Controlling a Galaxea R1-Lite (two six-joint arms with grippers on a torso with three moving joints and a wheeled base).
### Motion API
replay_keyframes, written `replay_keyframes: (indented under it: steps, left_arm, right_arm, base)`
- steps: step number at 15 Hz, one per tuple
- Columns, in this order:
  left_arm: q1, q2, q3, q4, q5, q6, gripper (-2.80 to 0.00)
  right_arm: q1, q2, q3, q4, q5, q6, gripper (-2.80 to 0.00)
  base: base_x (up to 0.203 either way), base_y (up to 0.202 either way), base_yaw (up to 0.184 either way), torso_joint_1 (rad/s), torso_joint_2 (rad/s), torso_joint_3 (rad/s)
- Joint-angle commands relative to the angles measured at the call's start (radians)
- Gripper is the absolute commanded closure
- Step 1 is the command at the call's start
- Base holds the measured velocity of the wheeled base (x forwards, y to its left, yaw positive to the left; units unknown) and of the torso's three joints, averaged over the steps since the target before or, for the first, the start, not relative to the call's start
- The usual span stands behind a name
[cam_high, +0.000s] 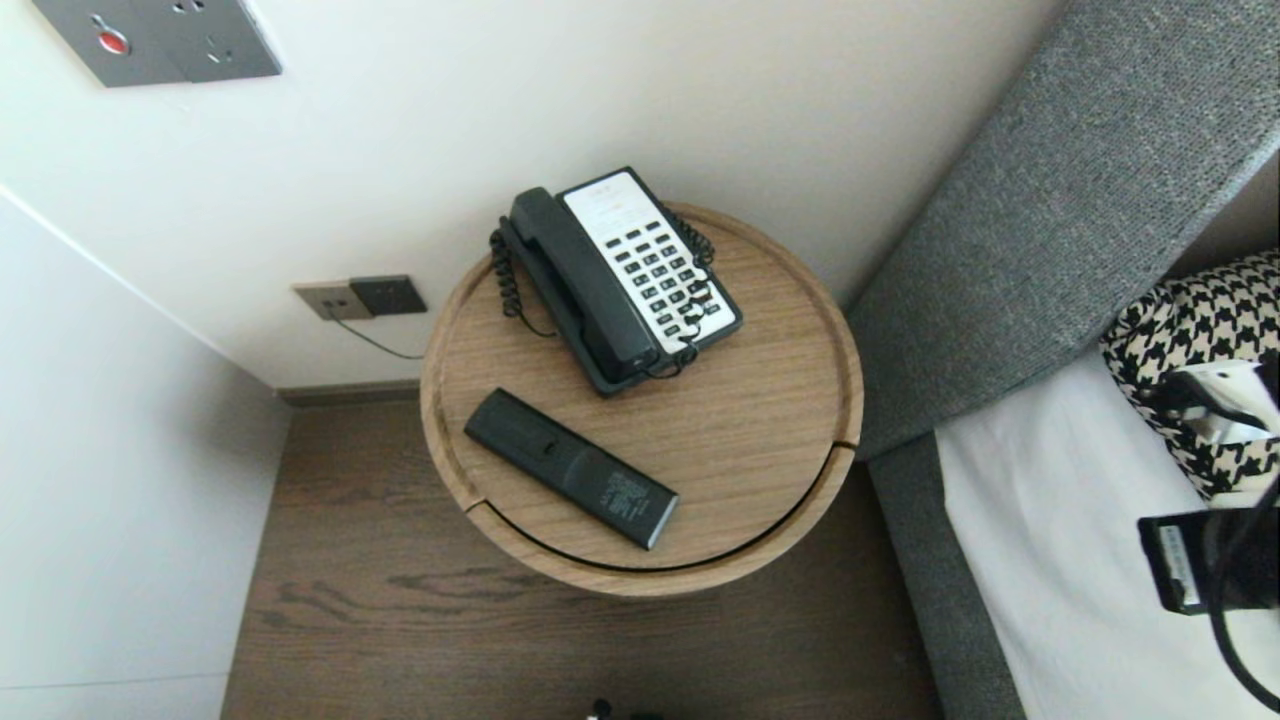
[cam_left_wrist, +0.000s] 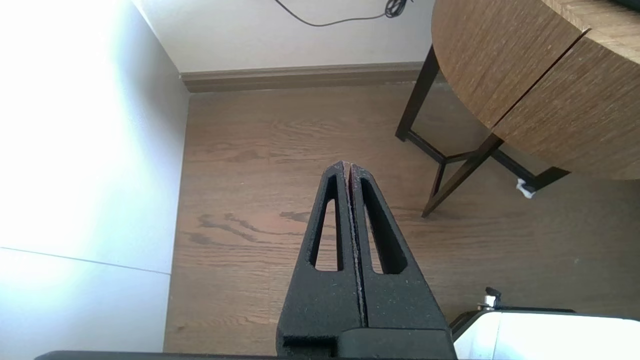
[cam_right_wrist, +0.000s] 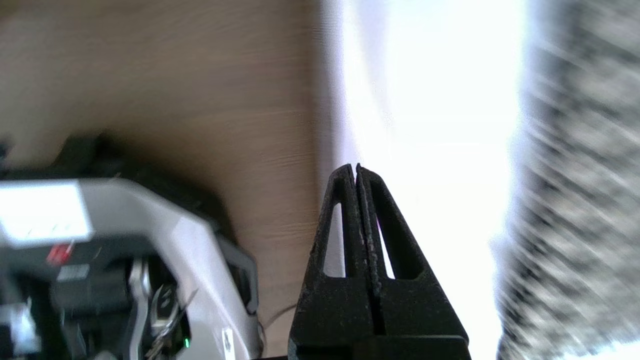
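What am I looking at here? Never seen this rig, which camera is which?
It's a wheeled robot with two arms and three cameras. The head camera looks down on a round wooden table carrying a telephone and a black remote, lying apart, with a bed on the right. The other two cameras sit on the wrists, behind each pincer. The left pincer is shut and empty, over the floor beside the table. The right pincer is also shut and empty, by the bed.
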Motion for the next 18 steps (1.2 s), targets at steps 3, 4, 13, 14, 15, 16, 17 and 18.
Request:
replay_keyframes:
  steps: [3, 4, 13, 14, 15, 16, 17, 18]
  left_arm:
    - [0.0, -0.002, 0.0, 0.0, 0.0, 0.0, 0.0]
    - [0.0, -0.002, 0.0, 0.0, 0.0, 0.0, 0.0]
    - [0.0, -0.002, 0.0, 0.0, 0.0, 0.0, 0.0]
    - [0.0, -0.002, 0.0, 0.0, 0.0, 0.0, 0.0]
    - [0.0, -0.002, 0.0, 0.0, 0.0, 0.0, 0.0]
    - [0.0, -0.002, 0.0, 0.0, 0.0, 0.0, 0.0]
    - [0.0, -0.002, 0.0, 0.0, 0.0, 0.0, 0.0]
    - [0.0, -0.002, 0.0, 0.0, 0.0, 0.0, 0.0]
  right_arm:
    - [-0.234, -0.254, 0.098, 0.009, -0.006, -0.065, 0.0]
    - [-0.276, -0.302, 0.122, 0.01, -0.006, -0.083, 0.0]
    - [-0.283, -0.802, 0.456, -0.012, 0.015, -0.148, 0.0]
    - [-0.253, -0.842, 0.488, -0.014, 0.023, -0.165, 0.0]
    - [-0.229, -0.882, 0.518, -0.016, 0.027, -0.174, 0.0]
    - [-0.216, -0.924, 0.556, -0.017, 0.033, -0.186, 0.0]
    - [-0.214, -0.973, 0.591, -0.026, 0.038, -0.222, 0.0]
    - [-0.218, -1.032, 0.629, -0.052, 0.046, -0.294, 0.0]
  base:
    - [0.0, 0.0, 0.0, 0.0, 0.0, 0.0]
    - [0.0, 0.0, 0.0, 0.0, 0.0, 0.0]
    - [0.0, 0.0, 0.0, 0.0, 0.0, 0.0]
    - [0.0, 0.0, 0.0, 0.0, 0.0, 0.0]
    - [0.0, 0.0, 0.0, 0.0, 0.0, 0.0]
    - [0.0, 0.0, 0.0, 0.0, 0.0, 0.0]
    - [0.0, 0.0, 0.0, 0.0, 0.0, 0.0]
    - [0.0, 0.0, 0.0, 0.0, 0.0, 0.0]
